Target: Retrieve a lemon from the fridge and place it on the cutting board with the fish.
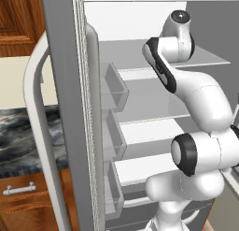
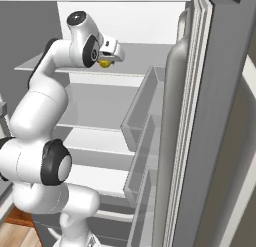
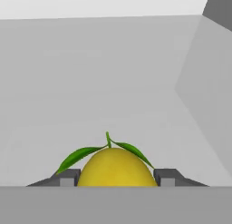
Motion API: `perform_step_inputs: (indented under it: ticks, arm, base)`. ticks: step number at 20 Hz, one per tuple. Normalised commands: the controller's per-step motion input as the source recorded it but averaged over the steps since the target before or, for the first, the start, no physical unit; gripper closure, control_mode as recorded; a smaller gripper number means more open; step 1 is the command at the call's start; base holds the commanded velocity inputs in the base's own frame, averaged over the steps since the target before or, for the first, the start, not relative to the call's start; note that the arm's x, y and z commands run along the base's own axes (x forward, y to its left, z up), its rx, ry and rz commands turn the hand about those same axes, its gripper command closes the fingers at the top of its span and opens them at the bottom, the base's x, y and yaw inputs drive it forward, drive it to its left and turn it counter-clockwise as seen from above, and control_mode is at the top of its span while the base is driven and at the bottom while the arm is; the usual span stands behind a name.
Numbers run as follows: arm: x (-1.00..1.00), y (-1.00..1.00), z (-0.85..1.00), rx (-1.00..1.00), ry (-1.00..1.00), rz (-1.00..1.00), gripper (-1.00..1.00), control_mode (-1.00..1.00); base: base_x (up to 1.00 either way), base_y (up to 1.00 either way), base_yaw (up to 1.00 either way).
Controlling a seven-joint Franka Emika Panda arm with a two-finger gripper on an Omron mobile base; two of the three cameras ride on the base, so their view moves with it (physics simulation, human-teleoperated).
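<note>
Claw (image 3: 117,177) pinched on small bright yellow roundish lemon (image 3: 116,168), upper glass shelf (image 2: 135,80) of tall grey fridge (image 2: 215,116).
Largest risk: open door and shelf edge may clip arm on withdrawal; lesser: round, leafy fruit may slip between the fingertips (image 3: 68,177).

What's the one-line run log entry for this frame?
phase: grasp | gripper: shut on small yellow leafy lemon | place: upper glass shelf of grey fridge | doors: open

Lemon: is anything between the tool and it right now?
Nothing visible. In the hand view the lemon sits directly between the tool's two fingertips, which flank it closely on either side. It rests on a fridge shelf, leaves pointing away from the camera.
</note>
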Motion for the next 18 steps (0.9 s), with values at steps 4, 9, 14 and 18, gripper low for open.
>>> perform_step_inputs:
  ticks: [4, 9, 14, 18]
  arm:
    - [-0.09, 0.0, 0.0, 0.0, -0.15, 0.0, 1.0, -1.0]
    - [-0.51, 0.0, 0.12, 0.02, -0.07, 0.0, 1.0, -1.0]
    - [-0.94, 0.0, 0.4, 0.04, 0.0, 0.0, 1.0, -1.0]
    - [-1.0, 0.0, 0.13, 0.01, 0.09, 0.0, 1.0, -1.0]
  base:
    - [0.0, 0.0, 0.0]
    - [0.0, 0.0, 0.0]
    - [0.0, 0.0, 0.0]
    - [0.0, 0.0, 0.0]
